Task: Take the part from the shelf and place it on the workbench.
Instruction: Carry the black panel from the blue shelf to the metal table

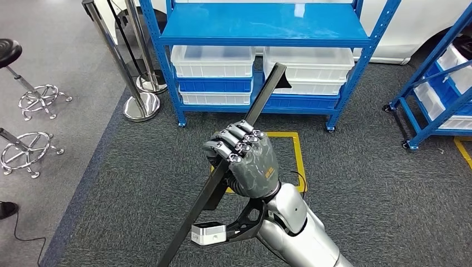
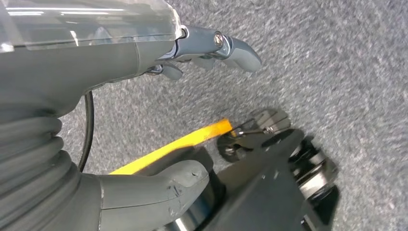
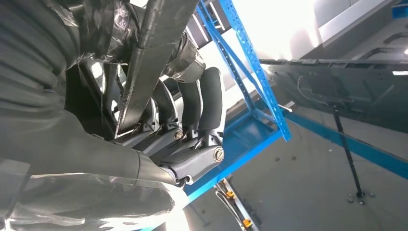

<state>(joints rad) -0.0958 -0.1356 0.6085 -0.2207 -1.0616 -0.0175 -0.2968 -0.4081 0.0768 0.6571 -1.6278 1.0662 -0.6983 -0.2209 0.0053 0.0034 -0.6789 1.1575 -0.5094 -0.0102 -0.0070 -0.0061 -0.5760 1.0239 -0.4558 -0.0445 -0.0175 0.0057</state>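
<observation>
Part: long black metal bar (image 1: 222,172), off the shelf already and carried in front of the body, centre of the head view.
Right hand: right hand (image 1: 245,161) wrapped around the bar near mid-length, fingers (image 3: 204,103) curled over it in the right wrist view; firmly gripping.
Reason for grip point: probably chosen near the balance point, so neither end drags the wrist down during carrying.
Long axis: diagonal across the head view, from bottom edge left of centre up to upper centre.
Pointing: upper end, with a small dark tab, aimed toward the blue shelf (image 1: 261,25) and overlapping the white bins (image 1: 214,61) in the picture; lower end running out of frame at the bottom.
Left hand: left hand (image 2: 159,62) hanging above the grey carpet (image 2: 346,53), holding nothing, fingers slack and apart.
Reason for left arm: judged idle, kept clear of the bar.
Floor marks: yellow tape square (image 1: 298,153) on the carpet behind the right hand.
Surroundings: chrome stools (image 1: 33,100) at left edge, stanchion bases (image 1: 142,105) upper left.
Workbench: none among these pictures; placing not yet done.
</observation>
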